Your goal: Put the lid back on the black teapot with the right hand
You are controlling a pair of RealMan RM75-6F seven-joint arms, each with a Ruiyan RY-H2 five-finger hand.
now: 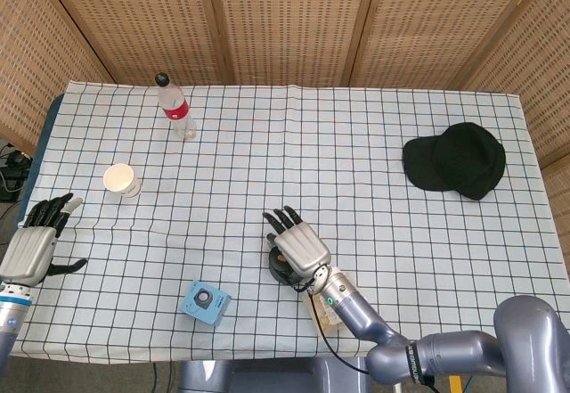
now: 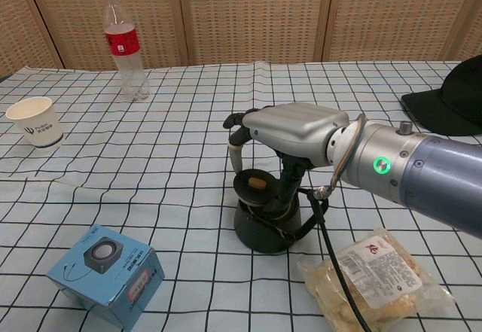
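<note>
While the right hand [image 2: 290, 125] gripped the lid [image 2: 256, 184] in its fingers [image 2: 236, 151], the lid sat over the black teapot [image 2: 265, 226] mouth. Its contents were hidden. The left hand [image 1: 31, 246] hovered with fingers spread, holding nothing.

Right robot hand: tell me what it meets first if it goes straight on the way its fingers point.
The right robot hand points up-left across the table. Nothing lies close ahead; the bottle stands roughly along that line, far off. Depth is unclear, so it might pass beside it.
</note>
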